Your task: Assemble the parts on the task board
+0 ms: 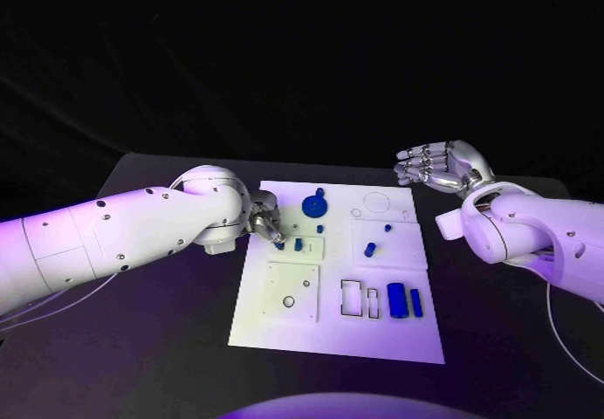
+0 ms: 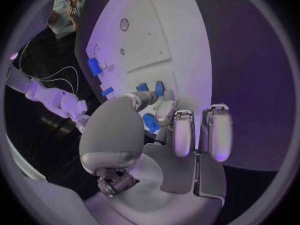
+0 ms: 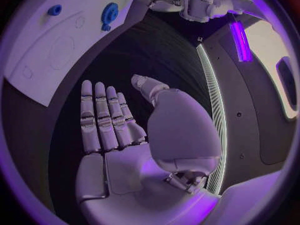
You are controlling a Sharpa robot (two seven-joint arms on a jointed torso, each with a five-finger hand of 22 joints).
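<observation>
The white rectangular task board [image 1: 284, 327] lies in the middle of the black surface [image 1: 151, 349]. The left hand [image 1: 264, 218] is at the board's left edge, at about 10 o'clock from the board's centre. Its fingers [image 2: 164, 113] are bent down to the board, and their tips are at two small blue upright pieces [image 1: 288, 245], which stand close together there. In the left wrist view the fingertips are very near these pieces, but I cannot tell if they pinch one or only touch it.

A round blue disc part [image 1: 313, 206] sits on the board at about 12 o'clock, just beside the left hand. A small blue peg [image 1: 319, 229] is a little below it. Near the centre of the board, a short blue tilted piece [image 1: 370, 250] lies, with another small blue piece [image 1: 387, 228] at 1 o'clock from it. At about 4 o'clock, a thick blue cylinder [image 1: 396, 299] and a thin blue bar [image 1: 415, 302] lie side by side, next to two empty rectangular slots [image 1: 361, 299].

The right hand [image 1: 436, 166] is raised off the board, at about 2 o'clock from the board's centre, well apart from all parts. Its fingers [image 3: 103, 117] are stretched out side by side, the thumb stands away from them, and it holds nothing.
</observation>
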